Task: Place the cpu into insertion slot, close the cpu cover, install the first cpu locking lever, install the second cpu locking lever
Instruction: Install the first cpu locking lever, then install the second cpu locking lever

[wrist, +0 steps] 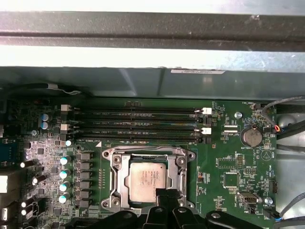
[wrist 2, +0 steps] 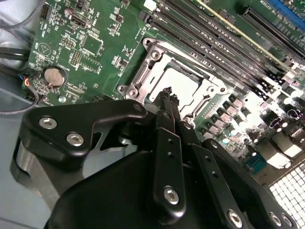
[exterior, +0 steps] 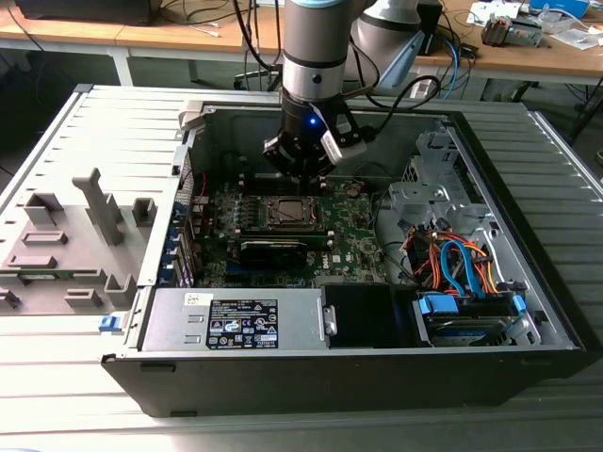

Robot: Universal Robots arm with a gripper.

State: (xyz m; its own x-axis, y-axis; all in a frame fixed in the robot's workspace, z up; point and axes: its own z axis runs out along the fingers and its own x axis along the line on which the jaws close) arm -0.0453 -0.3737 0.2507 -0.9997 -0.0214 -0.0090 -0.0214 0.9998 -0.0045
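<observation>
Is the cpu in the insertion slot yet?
In. The cpu lies flat inside the insertion slot in both wrist views; the claw is directly above.

Silver-topped cpu [wrist: 148, 180] flat inside metal-rimmed insertion slot [wrist: 119, 186], cover shut.

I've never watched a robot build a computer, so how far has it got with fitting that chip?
The cpu already lies in the insertion slot, its silver top showing inside the metal frame. The gripper hangs just above one edge of the chip, fingers drawn together, holding nothing that I can see. The cpu cover looks closed over the chip, so only the two locking levers seem left to do.
</observation>
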